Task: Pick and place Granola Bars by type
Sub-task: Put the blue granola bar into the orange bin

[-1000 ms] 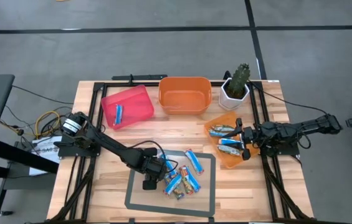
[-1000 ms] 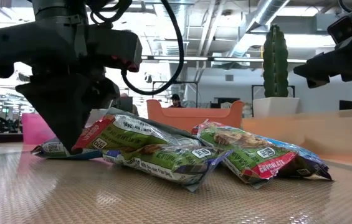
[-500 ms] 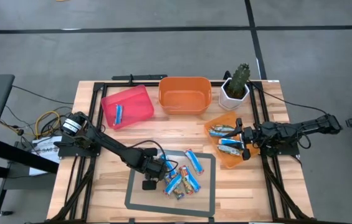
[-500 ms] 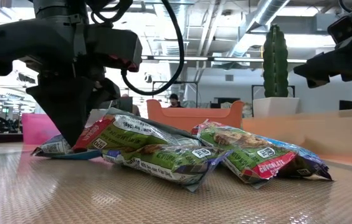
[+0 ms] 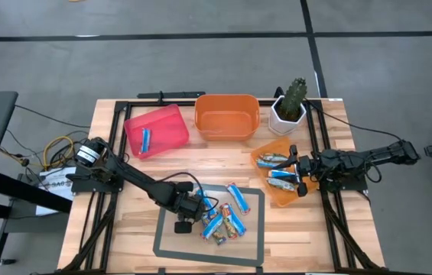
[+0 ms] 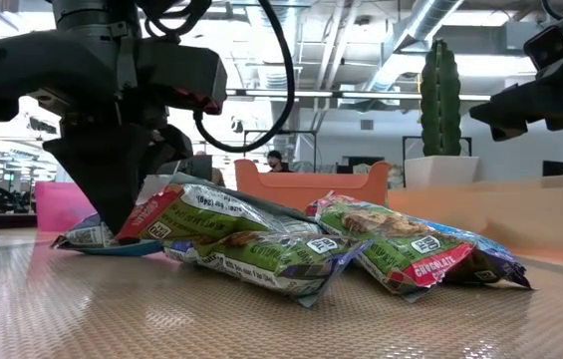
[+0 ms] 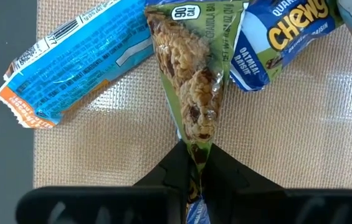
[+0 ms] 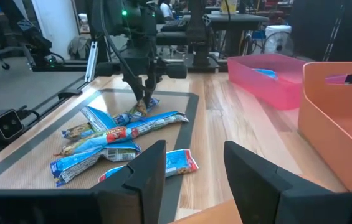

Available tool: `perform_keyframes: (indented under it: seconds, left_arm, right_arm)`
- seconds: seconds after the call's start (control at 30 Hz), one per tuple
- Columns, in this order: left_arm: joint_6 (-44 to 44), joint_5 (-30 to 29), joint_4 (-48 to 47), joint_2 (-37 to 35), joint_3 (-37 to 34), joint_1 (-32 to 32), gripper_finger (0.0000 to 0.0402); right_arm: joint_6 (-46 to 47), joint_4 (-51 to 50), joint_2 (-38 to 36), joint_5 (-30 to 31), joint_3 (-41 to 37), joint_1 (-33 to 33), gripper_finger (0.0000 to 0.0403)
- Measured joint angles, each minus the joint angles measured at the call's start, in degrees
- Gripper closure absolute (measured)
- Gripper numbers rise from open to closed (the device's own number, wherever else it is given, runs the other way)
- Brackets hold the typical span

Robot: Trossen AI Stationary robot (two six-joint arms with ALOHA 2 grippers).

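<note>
Several granola bars lie heaped on a grey-edged mat. In the left wrist view a green-wrapped bar lies between a blue bar and a blue-and-white one. My left gripper stands at the heap's left side, shut on the green bar. My right gripper hangs open over the orange tray at the right, where several bars lie; nothing is between its fingers. My left gripper pinches the green bar around its middle between its two fingers. The fingers come from above, pointing down. The bar stretches out on both sides of them over the mat, and its far part lies among the other bars of the heap.
A pink bin with one blue bar in it and an orange bin stand along the far side. A potted cactus stands at the far right. Black rails frame the wooden table.
My left gripper has shut on the green bar's middle without shifting its place. The heap and my right gripper have kept still.
</note>
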Motion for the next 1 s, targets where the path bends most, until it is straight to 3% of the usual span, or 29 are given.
perform_keyframes:
  seconds: [0.3, 0.5, 0.83, 1.0]
  left_arm:
    - [0.1, -3.1, 2.4, -0.7, 0.0, 0.0, 0.0380]
    - [0.0, -7.7, 1.2, -7.6, 0.0, 0.9, 0.0380]
    - [4.9, -23.6, 5.0, -19.2, 0.0, 9.6, 0.0380]
    - [10.9, -25.6, 12.2, -22.1, 0.0, 15.8, 0.0380]
  right_arm:
    - [0.0, 0.0, 0.0, -0.1, 0.0, 0.0, 0.0249]
    - [0.0, 0.0, 0.0, -0.1, 0.0, 0.0, 0.0249]
    - [0.0, 0.0, 0.0, -0.1, 0.0, 0.0, 0.0249]
    - [0.0, 0.0, 0.0, -0.1, 0.0, 0.0, 0.0249]
